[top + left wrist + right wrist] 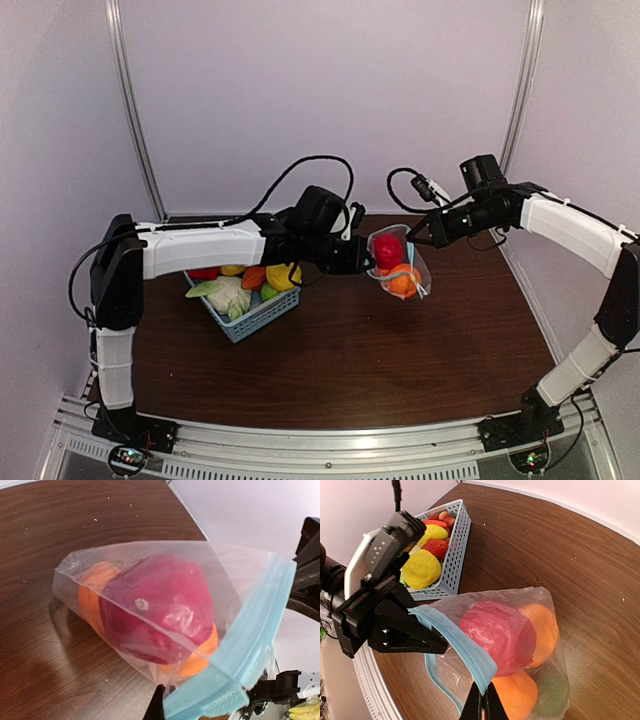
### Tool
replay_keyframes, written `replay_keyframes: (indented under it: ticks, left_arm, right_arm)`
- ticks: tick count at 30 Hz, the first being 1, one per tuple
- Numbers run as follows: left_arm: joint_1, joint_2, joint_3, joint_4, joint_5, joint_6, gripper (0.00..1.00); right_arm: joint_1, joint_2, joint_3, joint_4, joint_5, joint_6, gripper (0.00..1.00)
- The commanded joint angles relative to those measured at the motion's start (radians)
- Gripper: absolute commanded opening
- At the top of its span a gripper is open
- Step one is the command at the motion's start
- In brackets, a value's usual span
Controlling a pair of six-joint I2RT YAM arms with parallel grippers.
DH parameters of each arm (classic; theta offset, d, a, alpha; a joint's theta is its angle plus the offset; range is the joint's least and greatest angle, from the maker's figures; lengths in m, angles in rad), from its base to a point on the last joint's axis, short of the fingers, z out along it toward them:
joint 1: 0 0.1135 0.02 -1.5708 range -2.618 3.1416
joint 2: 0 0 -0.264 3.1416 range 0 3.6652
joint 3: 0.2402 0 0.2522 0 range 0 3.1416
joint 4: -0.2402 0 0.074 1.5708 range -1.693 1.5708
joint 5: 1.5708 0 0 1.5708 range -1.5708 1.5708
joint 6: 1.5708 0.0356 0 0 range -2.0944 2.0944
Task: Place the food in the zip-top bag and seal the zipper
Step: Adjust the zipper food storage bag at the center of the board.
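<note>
The zip-top bag (400, 265) hangs between both grippers just above the table. It holds a red cabbage-like ball (497, 635), two orange fruits (542, 630) and a green piece (552, 695). My right gripper (482, 702) is shut on one end of the light-blue zipper (465, 650). My left gripper (427, 637) is shut on the zipper's other end. In the left wrist view the zipper (250, 645) runs across my left gripper (200, 704), and the red ball (157, 612) fills the bag. Part of the bag's mouth gapes below the strip.
The light-blue lattice basket (262, 316) stands left of the bag under the left arm, with yellow (421, 568), red and green toy food inside. The back wall and corner posts stand behind. Brown tabletop (350, 360) lies in front of the bag.
</note>
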Motion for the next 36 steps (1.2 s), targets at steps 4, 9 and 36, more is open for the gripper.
replay_keyframes:
  ticks: [4,9,36]
  left_arm:
    - [-0.030,-0.013,0.277,-0.095,-0.007,0.087,0.00]
    - [0.026,0.047,0.335,-0.232,0.068,0.068,0.00]
    - [0.046,0.165,0.402,-0.168,0.103,0.104,0.00]
  right_arm:
    - [-0.006,-0.046,0.006,0.014,0.139,-0.007,0.00]
    - [-0.010,-0.067,0.011,0.006,0.313,-0.036,0.00]
    - [-0.013,-0.043,0.022,-0.053,0.189,-0.078,0.00]
